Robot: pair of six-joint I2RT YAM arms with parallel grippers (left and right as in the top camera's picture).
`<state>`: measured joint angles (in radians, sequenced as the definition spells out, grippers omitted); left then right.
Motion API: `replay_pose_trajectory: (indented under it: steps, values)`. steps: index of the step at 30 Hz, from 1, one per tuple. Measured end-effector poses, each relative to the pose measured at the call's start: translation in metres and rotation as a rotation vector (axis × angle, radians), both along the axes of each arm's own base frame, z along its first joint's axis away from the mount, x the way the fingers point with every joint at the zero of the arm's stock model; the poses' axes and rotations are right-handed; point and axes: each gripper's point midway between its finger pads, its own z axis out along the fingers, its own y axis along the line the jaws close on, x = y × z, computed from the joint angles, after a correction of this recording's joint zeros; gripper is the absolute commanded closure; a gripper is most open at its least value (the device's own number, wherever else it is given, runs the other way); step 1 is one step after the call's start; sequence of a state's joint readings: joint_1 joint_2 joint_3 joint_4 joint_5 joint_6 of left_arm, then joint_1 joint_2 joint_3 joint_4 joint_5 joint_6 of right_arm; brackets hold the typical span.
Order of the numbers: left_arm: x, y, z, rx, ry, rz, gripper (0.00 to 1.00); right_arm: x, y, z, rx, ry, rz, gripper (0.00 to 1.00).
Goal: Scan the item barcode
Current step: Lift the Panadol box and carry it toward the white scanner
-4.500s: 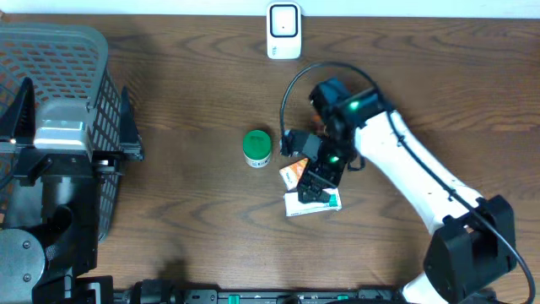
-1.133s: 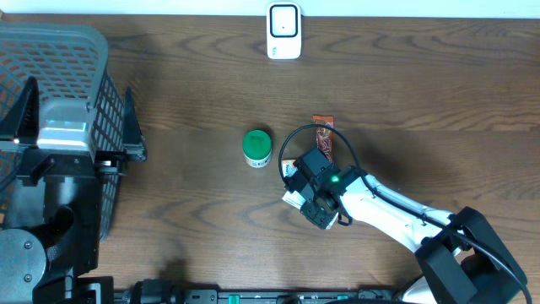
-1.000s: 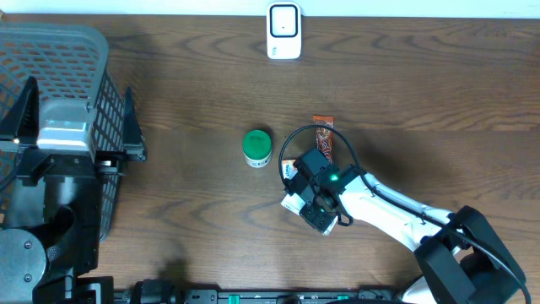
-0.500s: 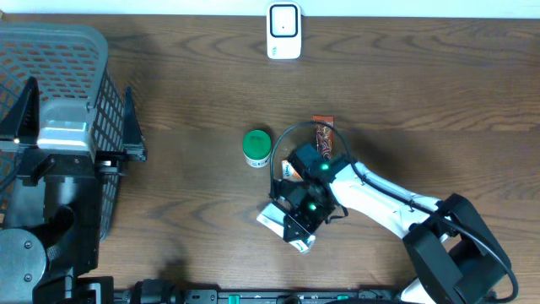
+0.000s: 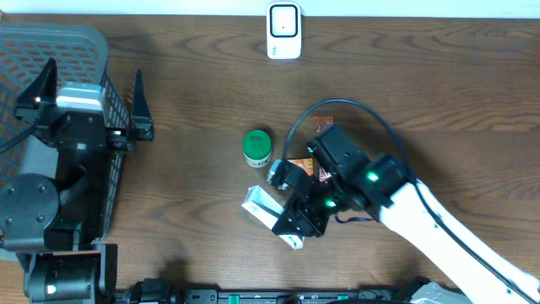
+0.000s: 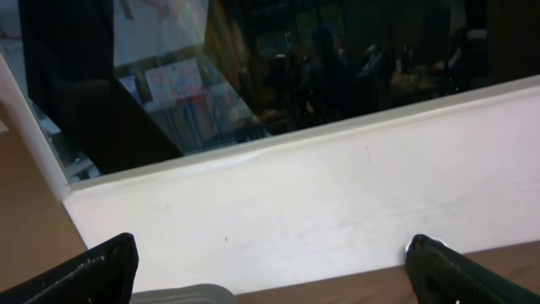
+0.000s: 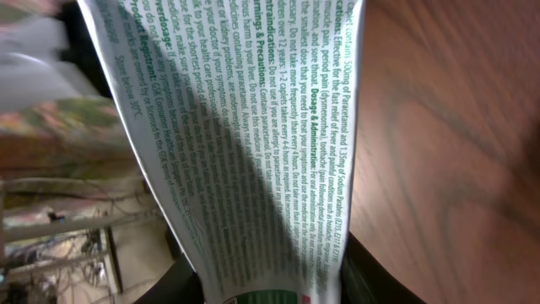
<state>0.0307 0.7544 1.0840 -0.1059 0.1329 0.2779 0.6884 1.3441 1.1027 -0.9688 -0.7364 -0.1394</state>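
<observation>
Looking down from overhead, the right pincer (image 5: 297, 221) is pinching the white medicine box (image 5: 260, 203) at lower centre, below the green-lidded jar (image 5: 257, 147) and well apart from the scanner (image 5: 284, 31) at top centre. The right wrist view adds the box's dosage print up close, with wood counter (image 7: 456, 127) on its right. The left pincer (image 5: 91, 89) is spread wide by the basket (image 5: 51, 42) at left, and its wrist view shows a white wall (image 6: 337, 211) below a dark window.

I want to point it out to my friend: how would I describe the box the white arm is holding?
On the brown wooden table, find the green-topped jar near the middle. Right beside it the right claw grips a slim white box; unlike the jar and the orange packet, it is covered in fine green print.
</observation>
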Motion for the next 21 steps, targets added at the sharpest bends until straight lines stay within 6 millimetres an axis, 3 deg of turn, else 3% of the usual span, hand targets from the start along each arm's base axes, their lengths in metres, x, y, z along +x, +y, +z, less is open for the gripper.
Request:
replay_pose_trajectory:
  steps: [5, 9, 14, 21]
  values:
    - [-0.001, 0.0, 0.002, 0.0, -0.006, 0.0, 0.0, -0.008, -0.004, 0.026, 0.065, -0.052, -0.008, 0.75]
    - [-0.005, 0.0, 0.004, 0.001, -0.016, 0.0, 0.0, 0.001, -0.015, 0.021, -0.002, -0.117, -0.054, 0.75]
    - [-0.009, 0.0, 0.008, 0.001, -0.03, 0.0, 0.01, 0.049, -0.03, 0.009, -0.145, -0.334, -0.184, 0.74]
    - [-0.014, 0.0, 0.011, 0.001, -0.042, 0.0, 0.0, 0.136, -0.035, 0.023, -0.204, -0.667, -0.382, 0.72]
